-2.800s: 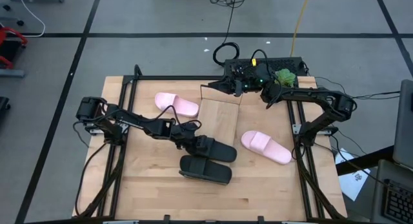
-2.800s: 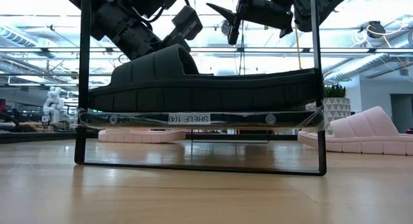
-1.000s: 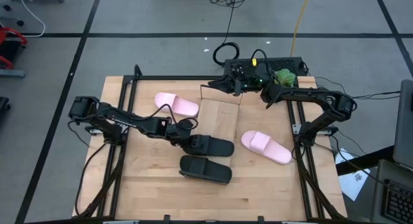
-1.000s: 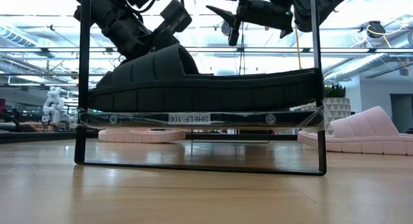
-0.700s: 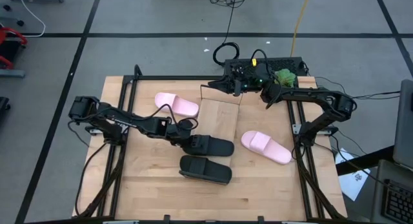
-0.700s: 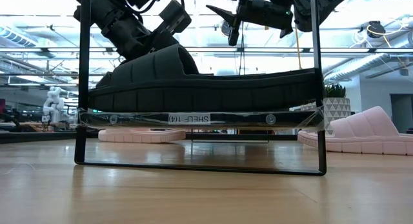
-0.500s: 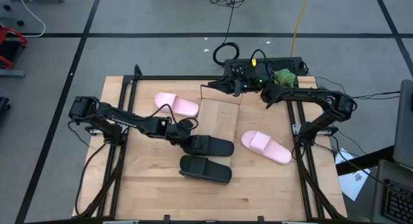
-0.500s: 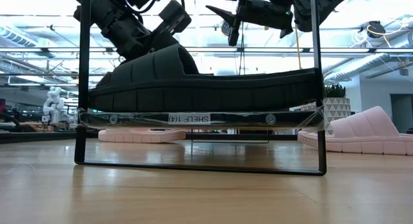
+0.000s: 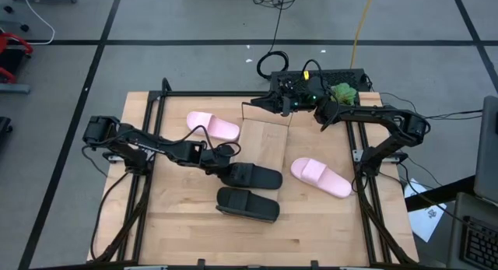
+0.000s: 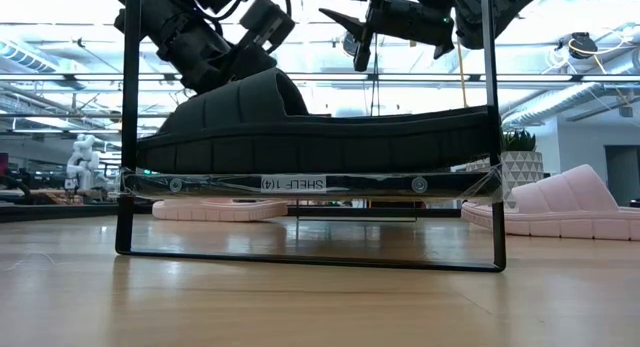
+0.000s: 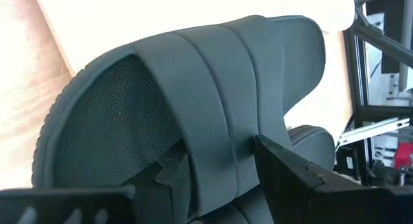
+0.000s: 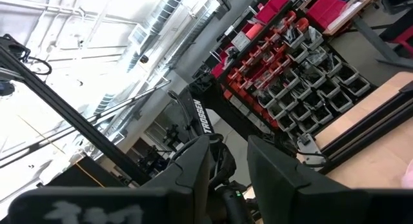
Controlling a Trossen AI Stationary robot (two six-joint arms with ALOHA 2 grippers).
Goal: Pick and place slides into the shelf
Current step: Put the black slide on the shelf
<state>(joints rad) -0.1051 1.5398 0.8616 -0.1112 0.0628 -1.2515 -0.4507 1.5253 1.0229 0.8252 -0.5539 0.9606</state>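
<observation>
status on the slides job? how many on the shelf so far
Done: one black slide released on the shelf. In hand: the left gripper is shut on a black slide's strap, with that slide resting at the shelf's near end. Left: two pink slides lie on the table. The right gripper waits at the far end, empty.

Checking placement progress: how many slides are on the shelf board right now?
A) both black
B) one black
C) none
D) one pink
A: both black slides lie across the shelf with the left hand on the farther one's strap; both pink slides lie on the table.
</observation>
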